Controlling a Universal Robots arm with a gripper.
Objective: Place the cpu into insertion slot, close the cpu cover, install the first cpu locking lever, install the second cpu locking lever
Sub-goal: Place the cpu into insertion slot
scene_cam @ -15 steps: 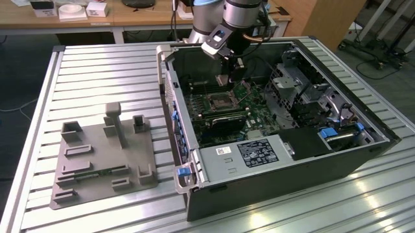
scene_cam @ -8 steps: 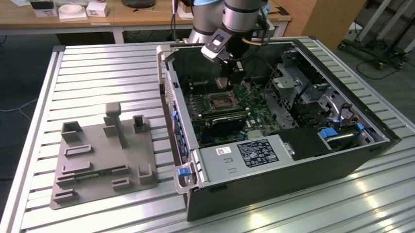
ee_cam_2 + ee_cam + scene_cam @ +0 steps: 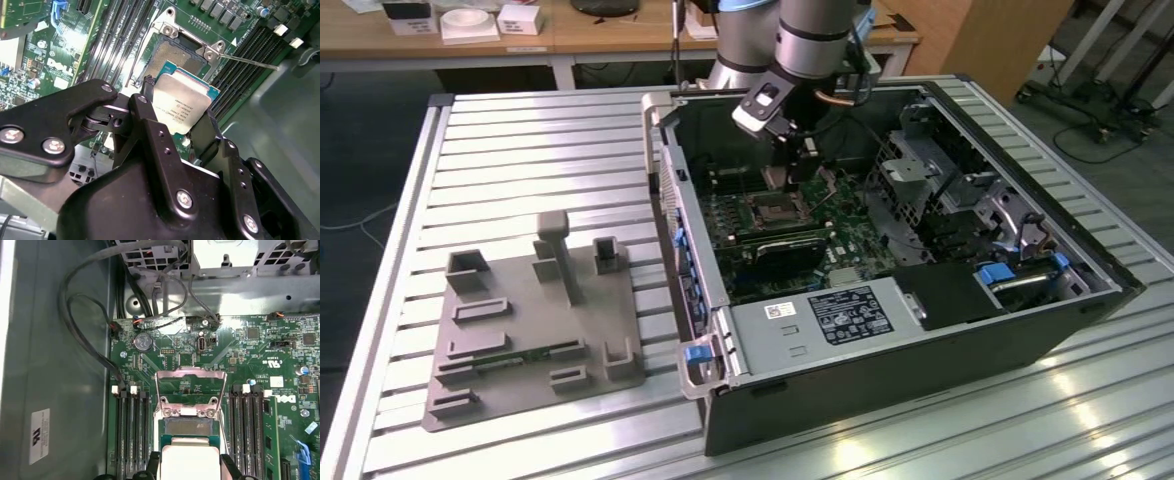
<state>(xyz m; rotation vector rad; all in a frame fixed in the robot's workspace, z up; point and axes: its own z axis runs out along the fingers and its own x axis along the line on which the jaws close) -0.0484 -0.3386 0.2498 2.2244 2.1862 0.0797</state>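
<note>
While the arm reaches down into the open computer case point(image 3: 907, 375), the gripper point(image 3: 176, 114) is clenched on the chip point(image 3: 182, 102), its black fingers point(image 3: 150, 127) pressing two opposite edges. In both wrist views the chip's silvery top faces up, and it sits just over one side of the socket point(image 3: 189, 427). The socket's grey centre shows beyond the chip, so the chip is not seated. I cannot tell whether any edge touches the socket rim.

The cover point(image 3: 191, 373), a thin metal frame, is swung open and stands back from the socket on the side away from the chip. A thin metal lever point(image 3: 250, 62) sticks out sideways beside the socket, unlatched. Long black memory slots point(image 3: 131, 435) run along both sides of the socket on the green board point(image 3: 235, 347).

In the exterior view the case lies on a slatted metal table point(image 3: 534, 150), with a grey moulded tray point(image 3: 507, 335) well apart on that view's left.
</note>
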